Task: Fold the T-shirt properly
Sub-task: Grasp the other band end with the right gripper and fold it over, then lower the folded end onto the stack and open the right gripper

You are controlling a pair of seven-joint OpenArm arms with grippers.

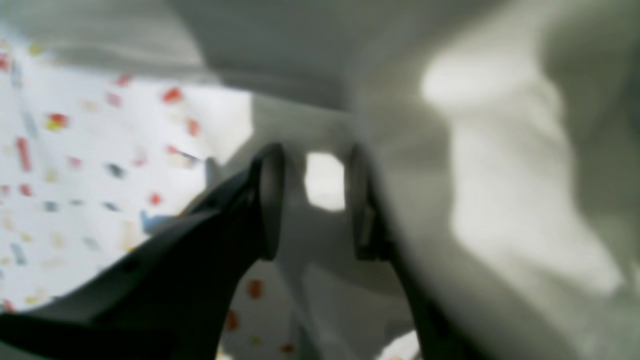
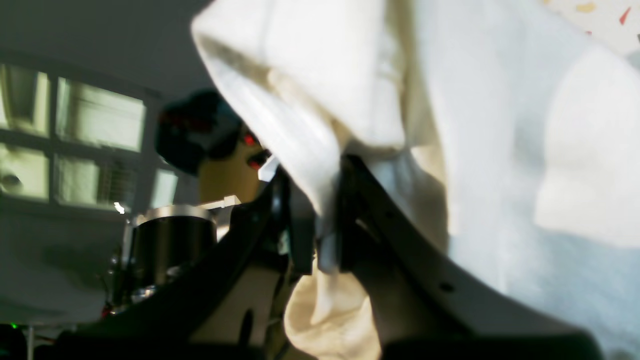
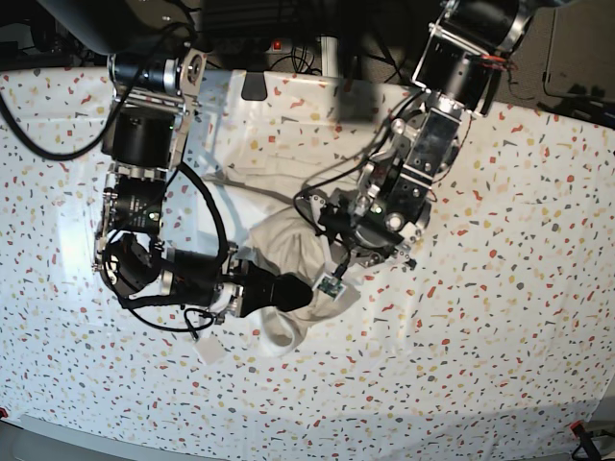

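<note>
My right pincer (image 2: 327, 220) is clamping a bunched fold of the white T-shirt (image 2: 500, 150) over the speckled table (image 3: 500, 317); my left pincer (image 1: 317, 200) is standing apart, close to the cloth.

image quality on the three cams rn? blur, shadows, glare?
Left wrist: soft overall, shirt shadowed with bright patches, fingers blurred. Right wrist: background windows out of focus, shirt folds sharper. Base: speckled table cover crisp, darkening toward the top right corner.
</note>
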